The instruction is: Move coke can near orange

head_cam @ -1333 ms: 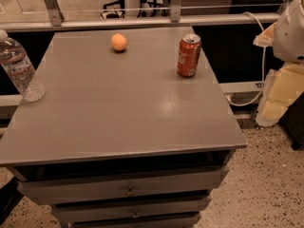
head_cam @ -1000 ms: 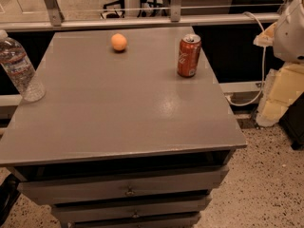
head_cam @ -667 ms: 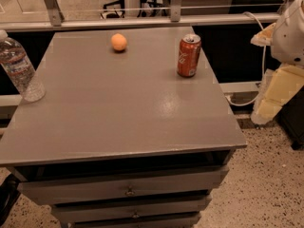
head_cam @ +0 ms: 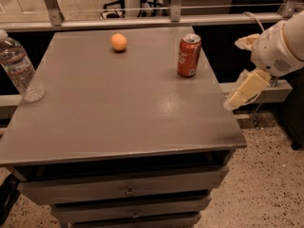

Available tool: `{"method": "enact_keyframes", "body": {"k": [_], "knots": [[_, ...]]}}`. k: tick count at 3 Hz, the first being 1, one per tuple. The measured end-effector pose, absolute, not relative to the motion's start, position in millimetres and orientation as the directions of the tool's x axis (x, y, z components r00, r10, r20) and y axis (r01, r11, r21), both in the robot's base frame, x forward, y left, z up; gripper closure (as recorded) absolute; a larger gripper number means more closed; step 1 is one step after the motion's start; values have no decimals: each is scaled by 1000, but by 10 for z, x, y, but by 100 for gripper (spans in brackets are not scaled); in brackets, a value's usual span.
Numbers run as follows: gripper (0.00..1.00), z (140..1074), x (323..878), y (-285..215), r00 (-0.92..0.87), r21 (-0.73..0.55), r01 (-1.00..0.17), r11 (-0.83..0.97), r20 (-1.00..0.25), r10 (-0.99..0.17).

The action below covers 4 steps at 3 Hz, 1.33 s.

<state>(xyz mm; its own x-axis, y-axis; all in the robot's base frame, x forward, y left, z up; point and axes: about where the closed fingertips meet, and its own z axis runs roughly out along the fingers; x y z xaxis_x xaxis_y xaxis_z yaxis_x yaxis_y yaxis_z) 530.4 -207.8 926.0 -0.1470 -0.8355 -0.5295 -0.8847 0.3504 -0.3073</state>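
The red coke can (head_cam: 189, 55) stands upright near the right edge of the grey table (head_cam: 118, 113), towards the back. The orange (head_cam: 118, 42) lies at the back centre of the table, well to the left of the can. My gripper (head_cam: 240, 93), cream-coloured on a white arm, hangs just off the table's right edge. It is to the right of the can and nearer the front, apart from it and holding nothing.
A clear plastic water bottle (head_cam: 19, 68) stands at the table's left edge. Drawers (head_cam: 128, 191) run under the tabletop. A metal railing (head_cam: 142, 20) runs behind the table. Speckled floor (head_cam: 266, 184) lies to the right.
My gripper has swung left and slightly down, closer to the table's right edge. The can, the orange and the bottle have not moved.
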Motion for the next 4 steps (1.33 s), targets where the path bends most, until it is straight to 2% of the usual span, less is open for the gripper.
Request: {"method": "enact_keyframes", "body": {"k": [2, 4], "knots": [[0, 9071, 6327, -1923, -146, -251, -846, 471, -740, -657], [0, 8987, 7031, -1698, -162, -142, -823, 551, -870, -466]]}}
